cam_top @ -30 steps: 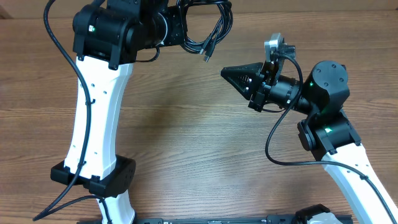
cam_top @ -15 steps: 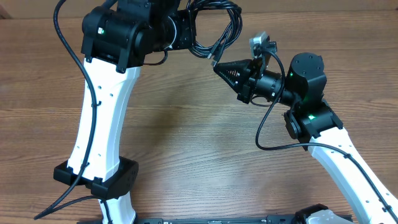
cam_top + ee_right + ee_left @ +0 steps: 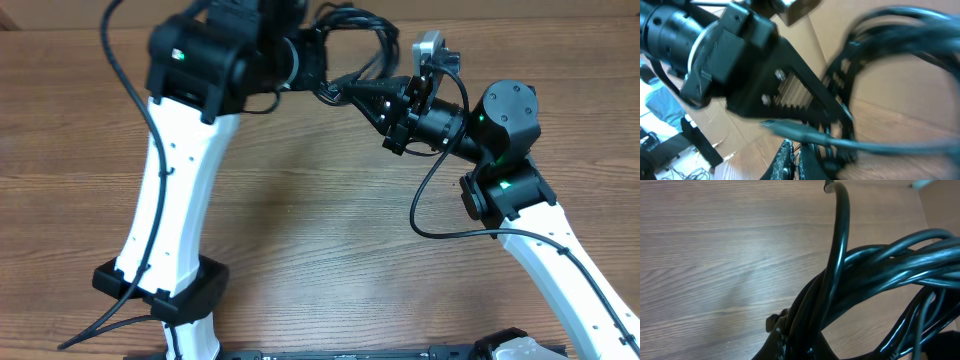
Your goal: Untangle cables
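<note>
Overhead, my right gripper [image 3: 355, 94] had closed in on the cables [image 3: 372, 40] clenched by the left gripper [image 3: 325, 80], its own grip unclear to me, so pulling strands apart looked next.

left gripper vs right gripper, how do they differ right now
The left gripper is clamped on the cables, holding the bundle up; the right gripper has its jaws closed to a point, with no clear hold. Overhead, the left points right and the right points left. Both meet at the bundle.
</note>
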`<state>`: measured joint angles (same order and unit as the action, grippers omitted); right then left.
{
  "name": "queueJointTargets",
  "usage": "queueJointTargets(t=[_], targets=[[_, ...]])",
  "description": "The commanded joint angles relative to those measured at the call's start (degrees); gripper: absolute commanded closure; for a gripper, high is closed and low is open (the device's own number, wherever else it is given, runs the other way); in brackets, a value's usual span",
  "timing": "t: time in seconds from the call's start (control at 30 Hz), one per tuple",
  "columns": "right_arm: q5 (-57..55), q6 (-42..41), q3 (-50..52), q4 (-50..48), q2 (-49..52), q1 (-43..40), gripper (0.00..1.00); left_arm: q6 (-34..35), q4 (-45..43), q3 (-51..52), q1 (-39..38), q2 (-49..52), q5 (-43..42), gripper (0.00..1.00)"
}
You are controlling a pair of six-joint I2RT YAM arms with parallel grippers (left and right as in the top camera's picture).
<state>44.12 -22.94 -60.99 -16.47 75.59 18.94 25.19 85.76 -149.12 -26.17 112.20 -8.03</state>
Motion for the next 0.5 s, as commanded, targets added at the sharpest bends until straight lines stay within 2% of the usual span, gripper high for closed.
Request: queueJointTargets(t=[0.0, 0.27, 0.33, 0.47], targets=[[-1.5, -1.2, -1.8, -0.2, -0.8, 0.8, 0.96, 0.6, -0.7, -0.3, -4.7, -0.7, 2.7, 0.96], [-5.6, 0.7, -1.8, 4.4, 0.4, 0.6, 0.96, 0.6, -0.2, -0.3, -7.2, -3.0, 4.7, 0.96], [-4.0, 0.3, -1.9, 3.5, -0.7, 0.3, 0.96, 0.6, 0.3, -0.3, -6.4, -4.9, 9.5, 0.96], [-4.3, 0.3, -3.6, 4.0, -4.7, 0.3, 0.96, 0.8, 0.8, -0.3, -2.9, -9.1, 11.6, 0.96]])
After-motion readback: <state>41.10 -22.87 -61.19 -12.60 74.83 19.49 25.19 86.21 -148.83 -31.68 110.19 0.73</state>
